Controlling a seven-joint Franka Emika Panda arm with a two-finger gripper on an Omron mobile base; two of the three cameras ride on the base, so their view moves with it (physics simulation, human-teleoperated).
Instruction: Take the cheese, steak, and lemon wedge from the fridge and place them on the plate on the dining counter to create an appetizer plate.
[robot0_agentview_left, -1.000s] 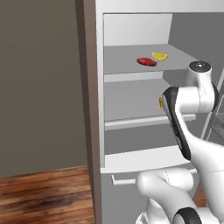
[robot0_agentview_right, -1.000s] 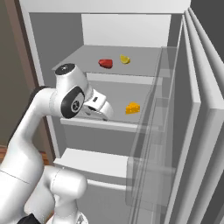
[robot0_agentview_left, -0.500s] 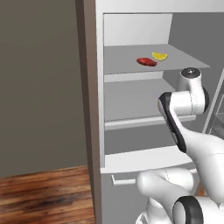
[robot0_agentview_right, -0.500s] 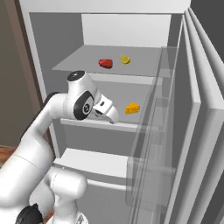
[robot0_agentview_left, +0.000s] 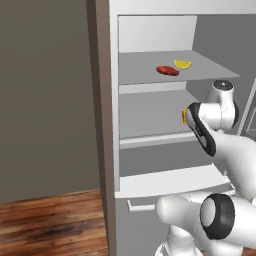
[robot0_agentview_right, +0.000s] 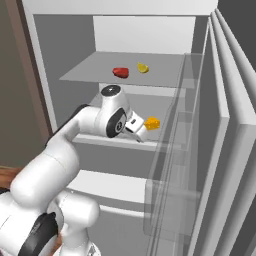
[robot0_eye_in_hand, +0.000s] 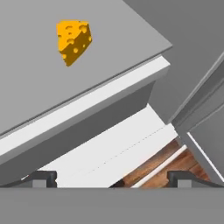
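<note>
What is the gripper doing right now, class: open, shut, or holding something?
Gripper: open and empty, close to the cheese on the fridge shelf but apart from it.

You face a home kitchen: an open fridge (robot0_agentview_left: 150, 125) with food on its shelves, over wood flooring (robot0_agentview_left: 50, 225).

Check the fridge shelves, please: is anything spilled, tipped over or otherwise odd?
Nothing stands out. The steak and the lemon lie side by side on the upper shelf, the cheese sits alone on the shelf below, and no spill shows. The open claw is close beside the cheese, holding nothing.
</note>
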